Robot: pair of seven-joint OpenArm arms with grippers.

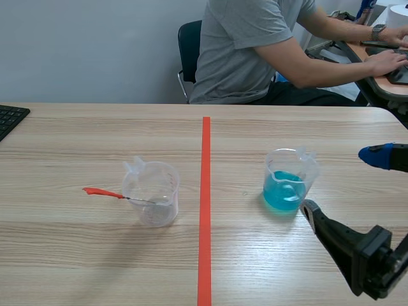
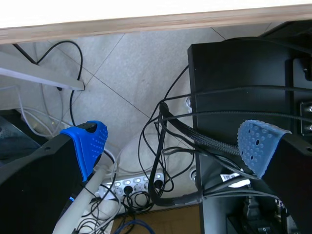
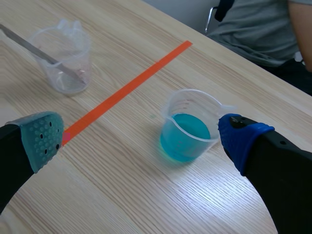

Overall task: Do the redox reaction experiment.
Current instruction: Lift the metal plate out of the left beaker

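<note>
Progress: barely begun, I judge; blue beaker (image 1: pixel 290 188) stands on the table (image 1: pixel 76 140), right of the tape (image 1: pixel 205 191).
Right fingers (image 3: pixel 41 136): spread beside it, empty.
Left fingers (image 2: pixel 90 141): spread, below the table.
Remaining: mixing with the clear beaker (image 1: pixel 153 193).

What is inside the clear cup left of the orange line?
A metal spatula with a red handle leans in the clear cup. Its tip and the cup's bottom are unclear.
</note>
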